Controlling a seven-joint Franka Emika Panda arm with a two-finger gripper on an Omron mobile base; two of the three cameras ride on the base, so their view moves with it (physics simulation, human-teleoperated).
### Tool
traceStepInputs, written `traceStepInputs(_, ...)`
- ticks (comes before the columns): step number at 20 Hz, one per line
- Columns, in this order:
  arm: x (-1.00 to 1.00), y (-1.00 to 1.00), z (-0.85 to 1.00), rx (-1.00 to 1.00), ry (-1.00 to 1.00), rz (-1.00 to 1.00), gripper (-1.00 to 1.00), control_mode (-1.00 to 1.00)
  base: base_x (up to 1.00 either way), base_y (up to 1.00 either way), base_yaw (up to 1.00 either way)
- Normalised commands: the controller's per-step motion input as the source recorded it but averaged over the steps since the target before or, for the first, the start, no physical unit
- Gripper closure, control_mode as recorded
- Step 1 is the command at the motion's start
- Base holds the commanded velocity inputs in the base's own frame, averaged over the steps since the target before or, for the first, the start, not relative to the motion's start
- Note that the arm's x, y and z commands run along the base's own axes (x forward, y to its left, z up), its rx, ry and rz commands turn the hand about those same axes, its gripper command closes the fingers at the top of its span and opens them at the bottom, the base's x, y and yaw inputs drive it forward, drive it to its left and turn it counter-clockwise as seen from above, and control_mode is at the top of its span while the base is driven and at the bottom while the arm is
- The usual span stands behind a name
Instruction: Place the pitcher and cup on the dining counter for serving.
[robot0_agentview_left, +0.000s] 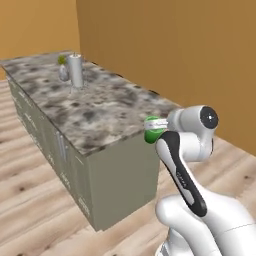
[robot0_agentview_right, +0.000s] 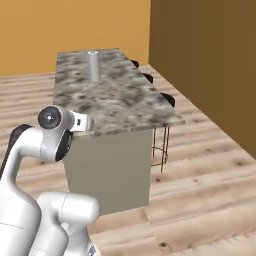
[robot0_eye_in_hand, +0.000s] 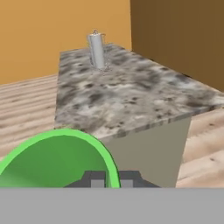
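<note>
Tilting cup in gripper, rim toward camera

No text, label, brand, number or sign can be read anywhere; a faint grey mark runs along the dark band of the arm at the lower right of the left base view, too blurred to make out.

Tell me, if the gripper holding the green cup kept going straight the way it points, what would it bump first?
Probably nothing soon. The gripper, shut on the cup, points over the dining counter. Far ahead stands the paper-towel roll, though depth is hard to judge.
</note>
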Motion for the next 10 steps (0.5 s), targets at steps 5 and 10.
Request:
traceStepInputs(5, 0.0, 0.0, 0.0, 0.0, 0.0, 0.0, 1.0, 1.0, 1.0, -0.72, 0.27)
traceStepInputs(10, 0.0, 0.0, 0.0, 0.0, 0.0, 0.0, 1.0, 1.0, 1.0, -0.48, 0.24)
